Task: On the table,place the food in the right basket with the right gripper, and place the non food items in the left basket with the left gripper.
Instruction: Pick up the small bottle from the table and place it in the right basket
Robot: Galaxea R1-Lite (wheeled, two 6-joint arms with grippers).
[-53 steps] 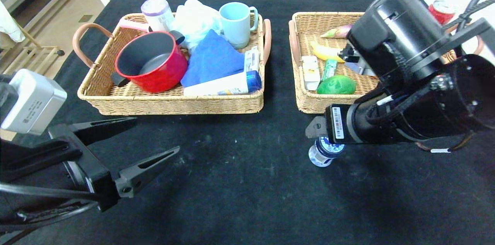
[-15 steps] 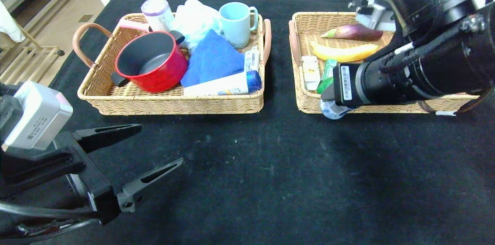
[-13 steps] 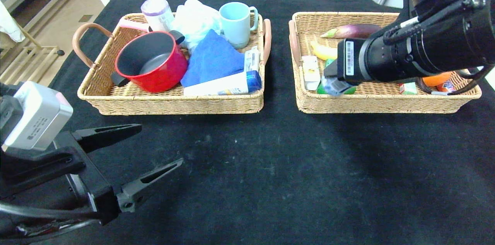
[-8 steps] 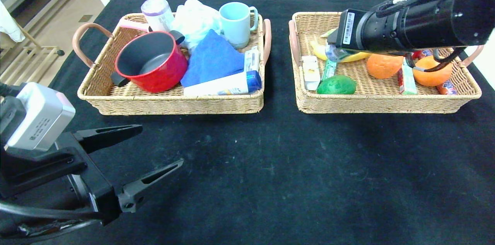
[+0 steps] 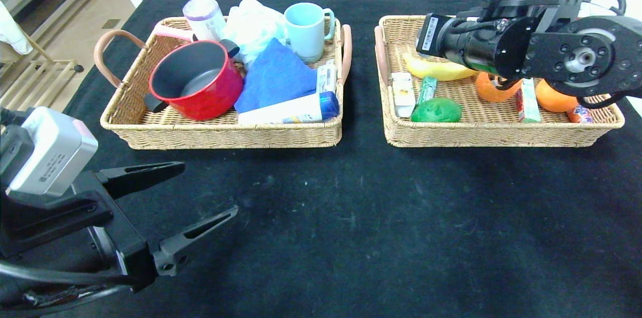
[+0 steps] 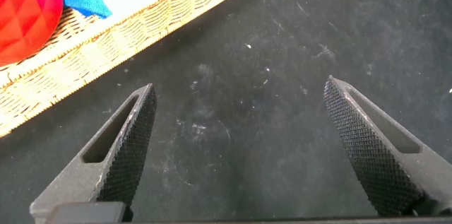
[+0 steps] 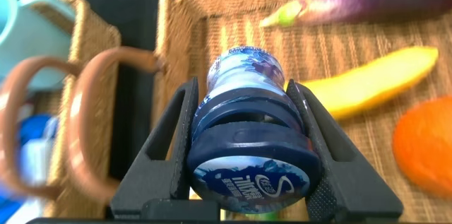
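My right gripper (image 7: 244, 84) is shut on the small blue-and-white lidded tub (image 7: 247, 132) and holds it on its side above the left end of the right basket (image 5: 481, 135). In the head view only its arm (image 5: 451, 42) shows; the fingers and tub are hidden there. Below lie the banana (image 5: 439, 71), an orange (image 5: 494, 88) and the green gum pack (image 5: 427, 90). The red pot (image 5: 198, 80) and the white bottle with blue cap (image 5: 291, 111) lie in the left basket (image 5: 225, 132). My left gripper (image 5: 208, 187) is open and empty over the black table (image 5: 326, 217) at the front left.
The right basket also holds an eggplant (image 7: 367, 5), a green round fruit (image 5: 436, 110), a white bar (image 5: 403, 93) and a second orange (image 5: 554, 97). The left basket also holds a blue cloth (image 5: 276, 74) and a light blue mug (image 5: 306, 27). The table's left edge drops to the floor.
My right gripper lifted the tub off the table in front of the right basket and carried it up and back over the basket. The left arm has barely moved.
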